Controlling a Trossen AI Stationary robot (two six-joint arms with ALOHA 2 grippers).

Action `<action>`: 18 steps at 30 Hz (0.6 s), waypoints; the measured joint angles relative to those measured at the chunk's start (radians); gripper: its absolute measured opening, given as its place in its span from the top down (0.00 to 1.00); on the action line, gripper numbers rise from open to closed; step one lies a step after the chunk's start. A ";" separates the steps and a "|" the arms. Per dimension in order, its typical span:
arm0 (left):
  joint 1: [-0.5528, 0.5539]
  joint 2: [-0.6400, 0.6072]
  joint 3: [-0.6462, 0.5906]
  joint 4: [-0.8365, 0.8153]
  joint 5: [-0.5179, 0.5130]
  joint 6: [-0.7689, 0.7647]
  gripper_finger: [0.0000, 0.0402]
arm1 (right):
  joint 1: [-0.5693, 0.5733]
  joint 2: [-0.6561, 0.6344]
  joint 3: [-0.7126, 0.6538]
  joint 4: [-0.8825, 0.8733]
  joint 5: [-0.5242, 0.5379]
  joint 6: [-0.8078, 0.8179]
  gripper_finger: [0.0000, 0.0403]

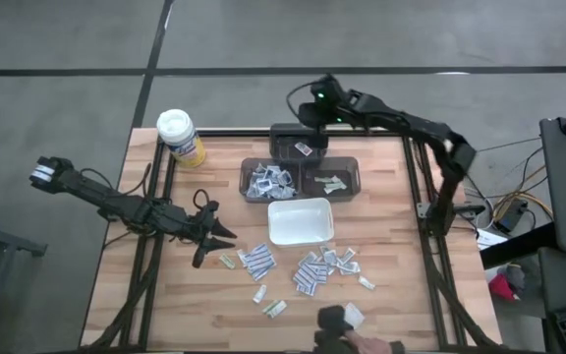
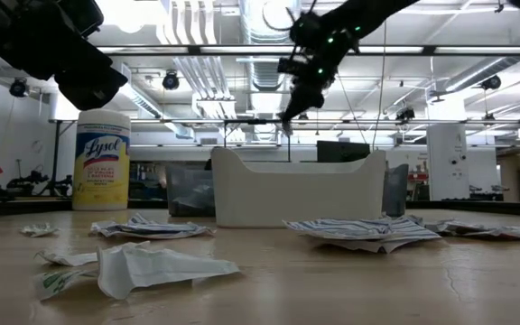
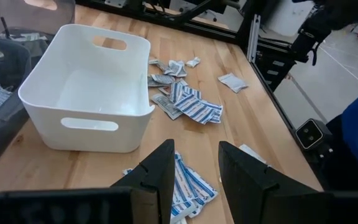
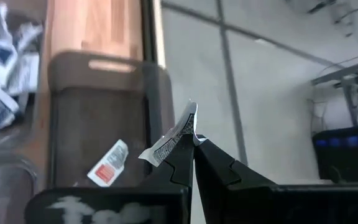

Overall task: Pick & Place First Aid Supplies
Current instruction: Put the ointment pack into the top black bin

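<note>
While dozens of small flat sealed packets point(image 1: 314, 267) lie loose on the wooden tabletop point(image 1: 381, 226) beside an empty white rectangular tray point(image 1: 301, 220), the right gripper point(image 4: 193, 138) hovers over a dark plastic bin point(image 4: 98, 124) at the far edge, its fingers pinched on 1 small white printed packet point(image 4: 174, 138). 2 neighbouring dark bins point(image 1: 301, 179) hold some packets. The left gripper point(image 3: 192, 168) waits, fingers apart and empty, above packets near the tray. Most sorting appears undone.

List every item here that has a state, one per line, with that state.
Right gripper: shut on a packet, above the dark bin.
Left gripper: open, empty, over loose packets.
White tray: upright, empty.
Yellow canister: upright, lid on.
</note>
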 joint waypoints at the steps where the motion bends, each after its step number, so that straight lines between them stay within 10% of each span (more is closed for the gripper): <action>1: 0.000 0.000 0.000 0.000 0.000 -0.003 0.71 | -0.003 0.031 0.034 -0.030 -0.001 -0.016 0.98; 18: 0.000 0.000 0.000 0.000 0.000 -0.016 0.71 | -0.047 0.526 0.643 -0.620 -0.125 -0.198 0.98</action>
